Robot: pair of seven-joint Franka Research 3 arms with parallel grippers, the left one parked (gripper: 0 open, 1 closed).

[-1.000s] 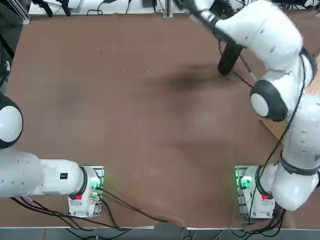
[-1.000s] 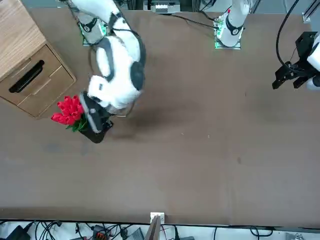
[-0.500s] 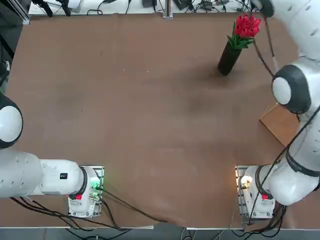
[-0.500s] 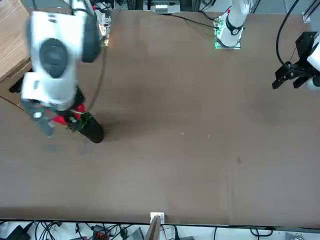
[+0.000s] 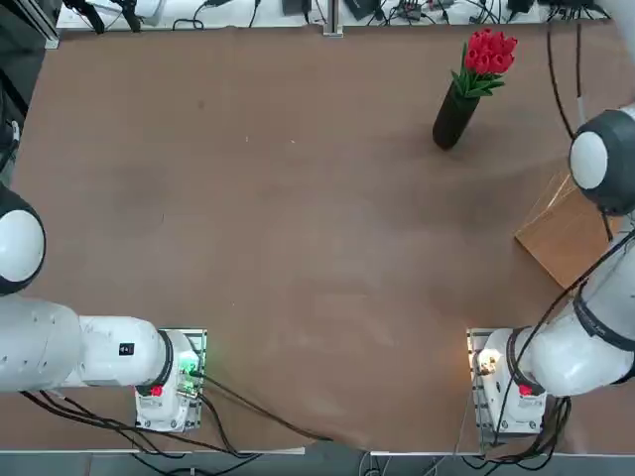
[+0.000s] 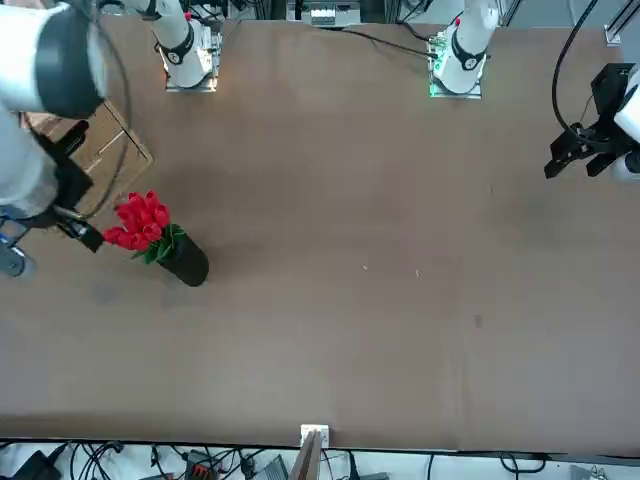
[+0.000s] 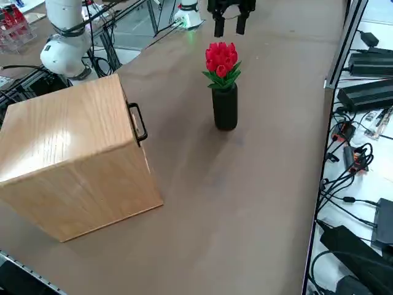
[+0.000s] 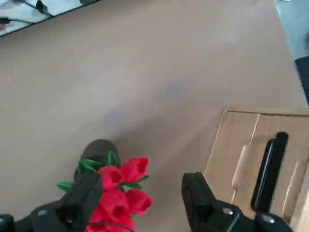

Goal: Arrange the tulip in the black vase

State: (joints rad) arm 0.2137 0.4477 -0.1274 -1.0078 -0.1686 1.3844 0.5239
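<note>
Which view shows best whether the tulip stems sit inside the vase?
Right side view: the tulip stands upright in the black vase, unobstructed. Top and front views show the vase foreshortened; in the wrist view the blooms hide its mouth.

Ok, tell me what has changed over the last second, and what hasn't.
The right gripper, a second ago down over the black vase and hiding it from above, has let go and lifted away toward the wooden drawer box; its fingers are now open, above the blooms. The tulip stands uncovered in the vase. The vase, the box and the table stayed put.
</note>
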